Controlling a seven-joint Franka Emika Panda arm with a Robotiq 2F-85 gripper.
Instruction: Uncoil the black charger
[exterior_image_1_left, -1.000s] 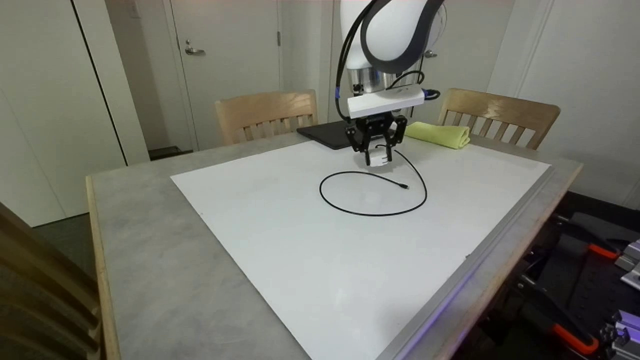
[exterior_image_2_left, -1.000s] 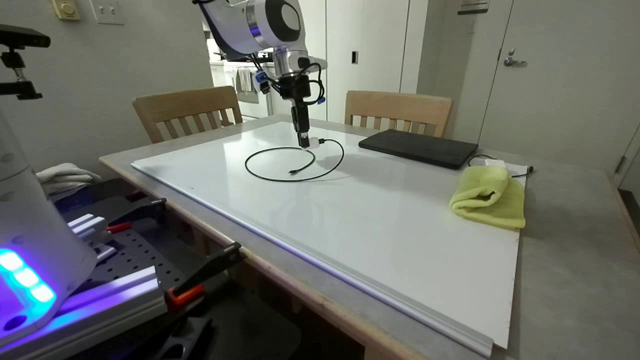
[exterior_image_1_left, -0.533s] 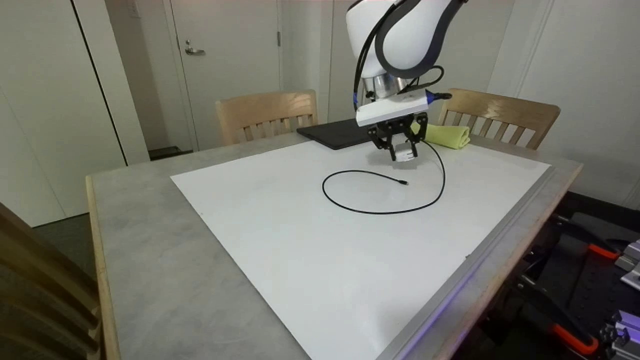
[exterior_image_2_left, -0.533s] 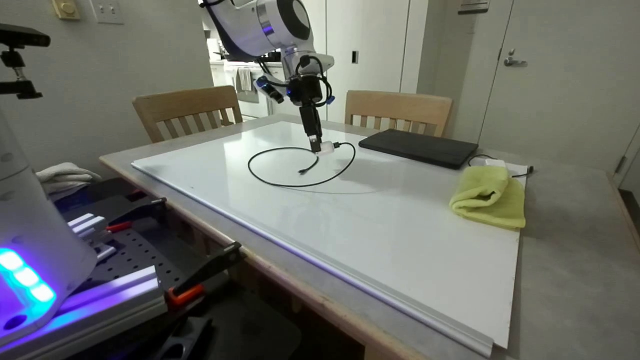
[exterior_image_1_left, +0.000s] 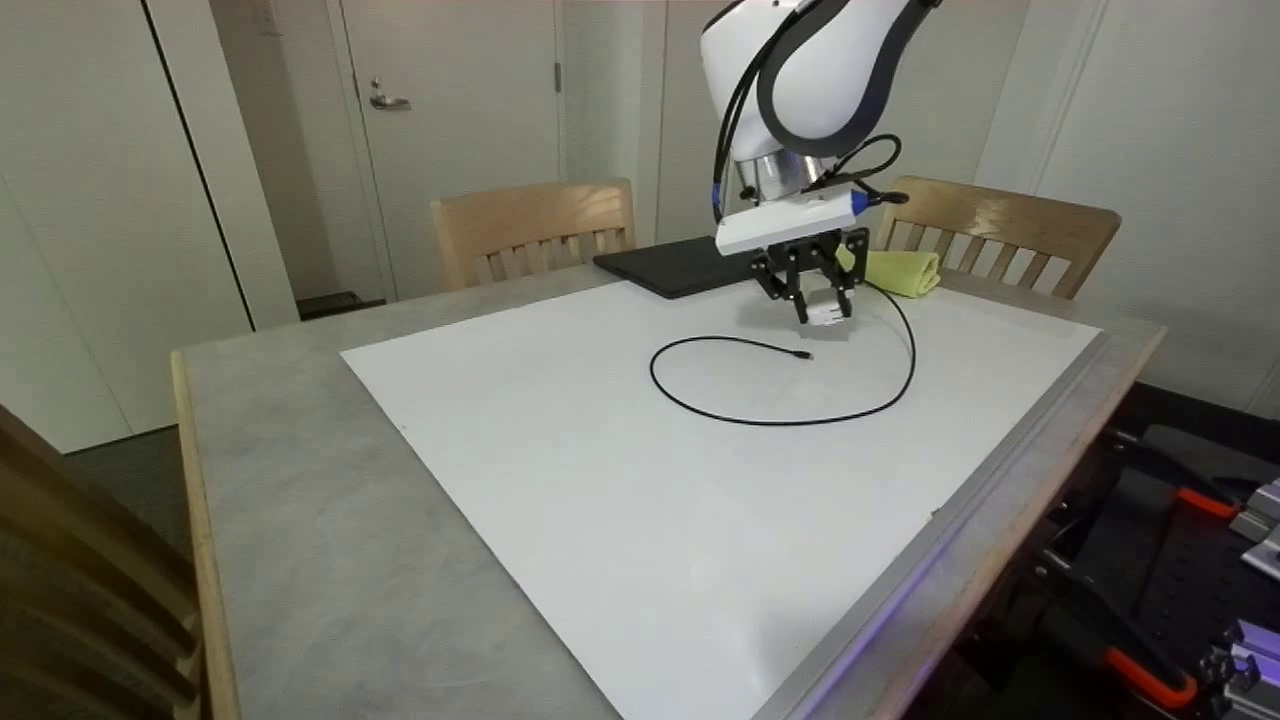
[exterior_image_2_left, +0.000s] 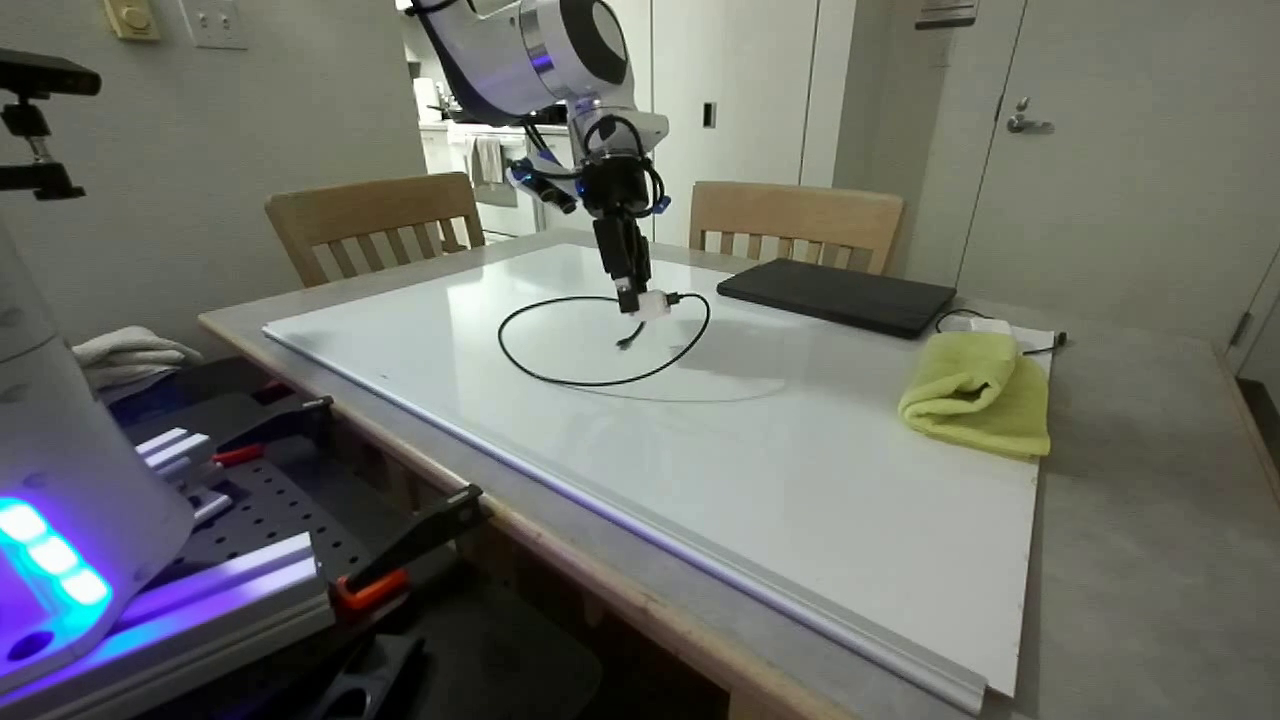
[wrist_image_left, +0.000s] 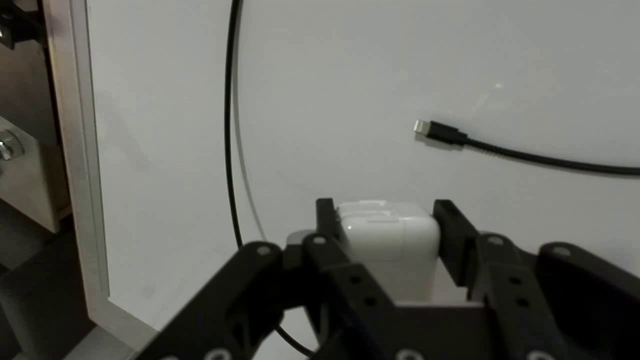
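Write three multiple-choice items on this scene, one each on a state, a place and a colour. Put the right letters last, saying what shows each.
1. How does the gripper stand?
A) Wide open
B) Closed on a white block
C) Closed on nothing

2. Where does the silver-tipped plug of the black cable lie?
A) On the whiteboard
B) In the gripper
C) On top of the white block

3. What colour is the folded cloth at the whiteboard's edge?
A) Red
B) Blue
C) Yellow-green

1 B: the wrist view shows the block between the two fingers.
2 A: the wrist view shows it on the white surface, apart from the gripper.
3 C: both exterior views show that hue.
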